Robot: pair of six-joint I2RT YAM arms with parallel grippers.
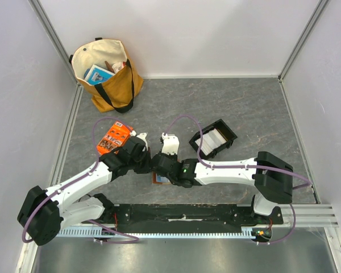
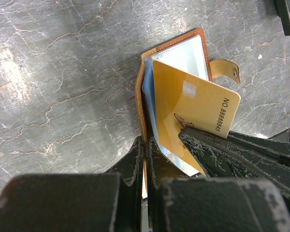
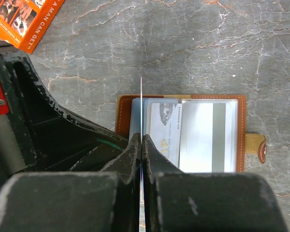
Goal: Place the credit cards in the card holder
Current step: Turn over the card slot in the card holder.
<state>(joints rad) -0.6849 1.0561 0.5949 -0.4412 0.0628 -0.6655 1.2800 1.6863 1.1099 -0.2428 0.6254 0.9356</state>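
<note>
The tan-brown card holder [image 2: 171,42] lies open on the grey table, its clear sleeves and snap strap [image 2: 227,70] showing. My left gripper [image 2: 145,142] is shut on its left cover edge. My right gripper [image 3: 141,137] is shut on a gold credit card [image 2: 193,106], which stands edge-on [image 3: 141,96] over the holder's left sleeves [image 3: 123,111]. A pale grey card [image 3: 164,130] sits in a sleeve. In the top view both grippers meet over the holder [image 1: 159,180]. More white cards [image 1: 211,139] lie in the black tray [image 1: 232,132].
An orange printed packet [image 1: 112,139] lies just behind the left arm and shows in the right wrist view [image 3: 24,19]. A tan tote bag [image 1: 105,74] stands at the back left. Walls close in the table on three sides.
</note>
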